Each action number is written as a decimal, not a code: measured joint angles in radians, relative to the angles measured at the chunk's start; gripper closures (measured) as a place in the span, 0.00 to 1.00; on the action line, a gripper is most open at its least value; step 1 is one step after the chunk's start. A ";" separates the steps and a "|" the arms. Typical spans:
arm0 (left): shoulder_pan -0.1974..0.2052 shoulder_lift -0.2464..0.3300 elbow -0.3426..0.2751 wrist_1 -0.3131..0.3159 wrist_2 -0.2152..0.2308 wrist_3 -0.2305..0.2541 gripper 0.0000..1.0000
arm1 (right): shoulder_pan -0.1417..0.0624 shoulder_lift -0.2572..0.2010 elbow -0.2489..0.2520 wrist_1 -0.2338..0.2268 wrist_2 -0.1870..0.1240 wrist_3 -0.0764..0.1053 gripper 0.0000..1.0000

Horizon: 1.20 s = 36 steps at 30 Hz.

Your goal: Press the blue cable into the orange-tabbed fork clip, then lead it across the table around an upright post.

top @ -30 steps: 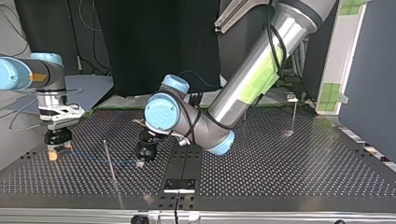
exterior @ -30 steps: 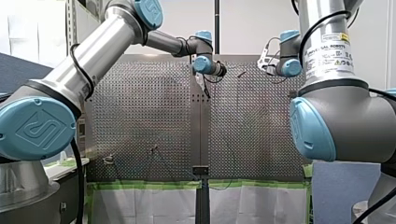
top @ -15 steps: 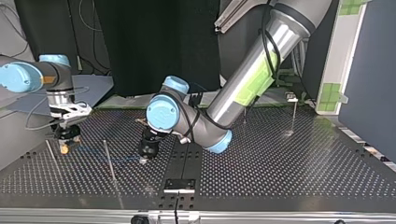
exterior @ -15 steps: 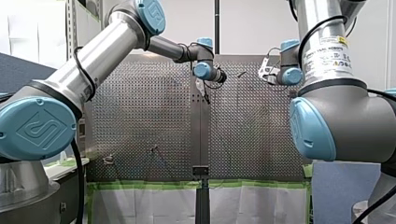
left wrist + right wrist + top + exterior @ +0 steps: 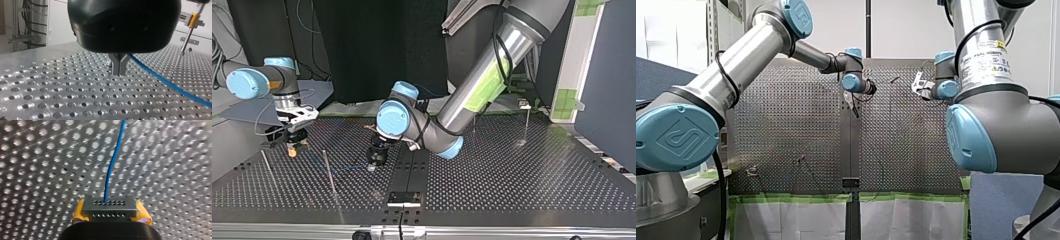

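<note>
Right hand (image 5: 292, 148): clenched on the blue cable (image 5: 113, 160), has slid toward the upright post (image 5: 329, 172)
Left hand (image 5: 120, 67): pinched on the blue cable too
Upshot: routing's underway, I reckon

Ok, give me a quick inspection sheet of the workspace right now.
Surface: perforated metal table.
Job's things: blue cable strung low between both grippers; upright post near its run.
Clutter: nothing seen.
Grippers: left gripper jaws shut on the cable; right gripper, yellow pads, jaws shut on the cable.
Cables: black harness cable along my left arm.
Surroundings: dark curtain behind the table; white panel with green tape at the top view's right.
</note>
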<state>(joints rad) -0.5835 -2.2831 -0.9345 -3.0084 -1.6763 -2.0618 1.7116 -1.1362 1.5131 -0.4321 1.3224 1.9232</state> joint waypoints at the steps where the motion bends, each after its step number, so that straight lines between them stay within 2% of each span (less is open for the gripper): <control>1: 0.001 0.000 -0.001 0.001 0.000 0.000 1.00 | 0.001 0.006 0.000 0.000 0.000 -0.003 1.00; 6: 0.004 0.000 -0.002 0.003 0.000 -0.001 1.00 | 0.000 0.028 0.002 0.000 0.006 -0.012 1.00; 8: 0.004 0.000 -0.002 0.003 0.001 -0.001 0.82 | -0.001 0.034 0.005 -0.001 0.013 -0.014 1.00; 9: 0.005 0.000 -0.002 0.004 0.001 -0.001 0.82 | -0.003 0.036 0.007 -0.002 0.017 -0.015 1.00; 10: 0.005 0.000 -0.002 0.004 0.002 -0.001 0.73 | -0.004 0.038 0.011 -0.004 0.023 -0.017 1.00; 11: 0.005 0.000 -0.002 0.004 0.002 -0.001 0.60 | -0.005 0.040 0.015 -0.007 0.026 -0.017 1.00; 12: 0.006 0.000 -0.002 0.004 0.002 -0.001 0.60 | -0.006 0.041 0.019 -0.012 0.030 -0.018 1.00; 13: 0.006 0.000 -0.002 0.004 0.002 -0.001 0.47 | -0.008 0.043 0.025 -0.020 0.034 -0.019 1.00; 14: 0.006 0.000 -0.002 0.004 0.001 -0.001 0.38 | -0.009 0.046 0.028 -0.026 0.037 -0.019 1.00; 15: 0.006 0.000 -0.002 0.004 0.001 -0.001 0.38 | -0.010 0.051 0.031 -0.033 0.039 -0.019 1.00; 17: 0.006 0.000 -0.002 0.003 0.001 -0.001 0.23 | -0.012 0.061 0.034 -0.040 0.043 -0.020 1.00; 18: 0.006 0.000 -0.002 0.003 0.000 -0.001 0.23 | -0.013 0.066 0.035 -0.042 0.044 -0.020 1.00; 19: 0.006 0.000 -0.002 0.002 -0.001 -0.001 0.14 | -0.014 0.073 0.036 -0.044 0.046 -0.021 1.00; 25: 0.006 0.000 -0.002 0.000 -0.010 -0.002 0.14 | -0.018 0.093 0.037 -0.046 0.053 -0.025 1.00; 36: 0.008 0.000 -0.002 -0.001 -0.031 -0.003 0.14 | -0.044 0.199 0.039 -0.049 0.075 -0.082 1.00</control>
<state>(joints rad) -0.5757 -2.2830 -0.9367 -3.0092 -1.7074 -2.0647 1.6677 -0.9368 1.5526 -0.4808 1.3977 1.8407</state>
